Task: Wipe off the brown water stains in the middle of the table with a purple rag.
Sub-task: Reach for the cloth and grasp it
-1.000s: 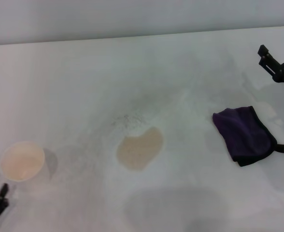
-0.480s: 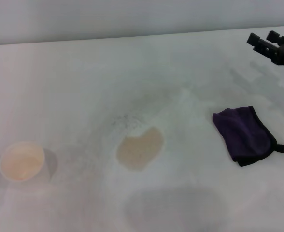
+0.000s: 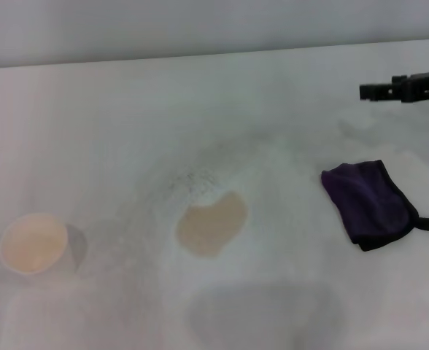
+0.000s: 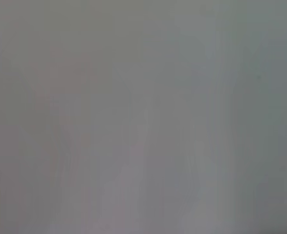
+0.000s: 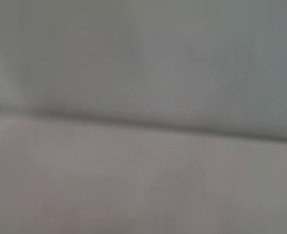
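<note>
Purple rag [image 3: 371, 205] lies near the table's [image 3: 112, 124] right edge; soft, light, best pinched mid-fold. Right gripper [image 3: 379, 90] hovers beyond it, fingers open. Brown water stains [image 3: 211, 224] sit centrally.

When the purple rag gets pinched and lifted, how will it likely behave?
The purple rag lies flat and folded on the table, so it probably droops and unfolds when lifted. It looks soft and thin, likely light. Pushed, it may bunch up instead of sliding. The right pincer is beyond it, not touching.

Stain [image 3: 211, 224] mid-table [image 3: 112, 117] — cup [image 3: 33, 243] left, rag [image 3: 373, 203] right
</note>
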### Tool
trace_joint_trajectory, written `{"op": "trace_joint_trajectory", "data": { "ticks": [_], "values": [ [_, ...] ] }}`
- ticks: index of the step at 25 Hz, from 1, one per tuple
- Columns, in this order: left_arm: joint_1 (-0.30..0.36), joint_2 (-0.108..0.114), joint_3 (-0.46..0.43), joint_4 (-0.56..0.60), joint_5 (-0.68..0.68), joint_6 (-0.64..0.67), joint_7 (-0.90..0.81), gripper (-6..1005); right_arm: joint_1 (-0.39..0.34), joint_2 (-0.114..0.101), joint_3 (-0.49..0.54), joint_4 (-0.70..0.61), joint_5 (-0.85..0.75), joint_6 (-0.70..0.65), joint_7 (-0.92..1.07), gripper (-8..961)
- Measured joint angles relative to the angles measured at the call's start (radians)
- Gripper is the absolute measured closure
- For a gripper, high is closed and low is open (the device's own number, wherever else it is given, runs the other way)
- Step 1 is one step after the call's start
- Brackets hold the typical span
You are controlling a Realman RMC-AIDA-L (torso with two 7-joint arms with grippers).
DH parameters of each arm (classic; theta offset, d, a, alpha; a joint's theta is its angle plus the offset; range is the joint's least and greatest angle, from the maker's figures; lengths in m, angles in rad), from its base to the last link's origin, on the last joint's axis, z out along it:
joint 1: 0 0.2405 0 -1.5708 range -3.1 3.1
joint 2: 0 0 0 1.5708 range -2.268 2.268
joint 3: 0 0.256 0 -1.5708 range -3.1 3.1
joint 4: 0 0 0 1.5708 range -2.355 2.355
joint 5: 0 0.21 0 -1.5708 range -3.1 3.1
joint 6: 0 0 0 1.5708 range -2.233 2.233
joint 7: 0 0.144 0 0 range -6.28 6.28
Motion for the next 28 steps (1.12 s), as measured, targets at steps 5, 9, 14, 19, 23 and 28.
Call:
{"op": "trace_joint_trajectory", "data": {
  "ticks": [5, 9, 14, 19, 23, 28],
  "values": [
    [-0.008, 0.001, 0.0, 0.0, -0.001, -0.007, 0.003, 111, 0.026, 0.026, -0.139, -0.277, -0.342, 0.151, 0.253, 120],
    [-0.014, 0.001, 0.0, -0.004, -0.011, -0.011, 0.005, 111, 0.061, 0.03, -0.245, -0.34, -0.44, 0.261, 0.353, 121],
    [-0.024, 0.001, 0.0, -0.001, -0.017, -0.012, 0.006, 111, 0.076, 0.03, -0.35, -0.358, -0.498, 0.315, 0.419, 123],
    [-0.046, 0.003, 0.0, 0.0, -0.025, -0.013, 0.017, 111, 0.085, 0.031, -0.409, -0.336, -0.554, 0.325, 0.454, 125],
    [-0.066, 0.003, 0.0, -0.006, -0.025, -0.016, 0.04, 111, 0.087, 0.032, -0.43, -0.288, -0.566, 0.32, 0.458, 127],
    [-0.078, 0.002, 0.0, -0.007, -0.027, -0.021, 0.045, 111, 0.096, 0.033, -0.492, -0.223, -0.573, 0.283, 0.484, 137]
  ]
}}
